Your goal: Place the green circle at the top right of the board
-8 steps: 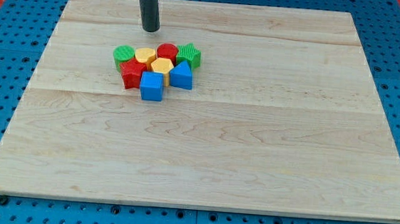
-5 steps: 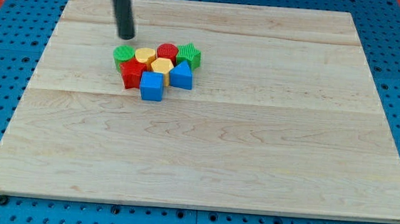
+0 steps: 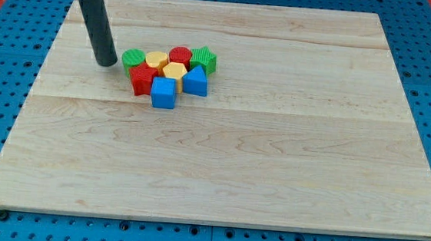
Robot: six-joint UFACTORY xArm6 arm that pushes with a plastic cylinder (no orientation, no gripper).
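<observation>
1. The green circle [image 3: 133, 58] is a small round green block with a ribbed top, lying flat.
2. It sits at the view's left end of the block cluster, touching the red block [image 3: 142, 78] at its lower right.
3. The yellow block [image 3: 156, 59] lies just beside it on the view's right.

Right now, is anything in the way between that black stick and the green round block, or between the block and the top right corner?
Nothing lies between my tip and the green circle. Toward the view's top right, the yellow block, red block and other green block sit packed against its right side.
</observation>
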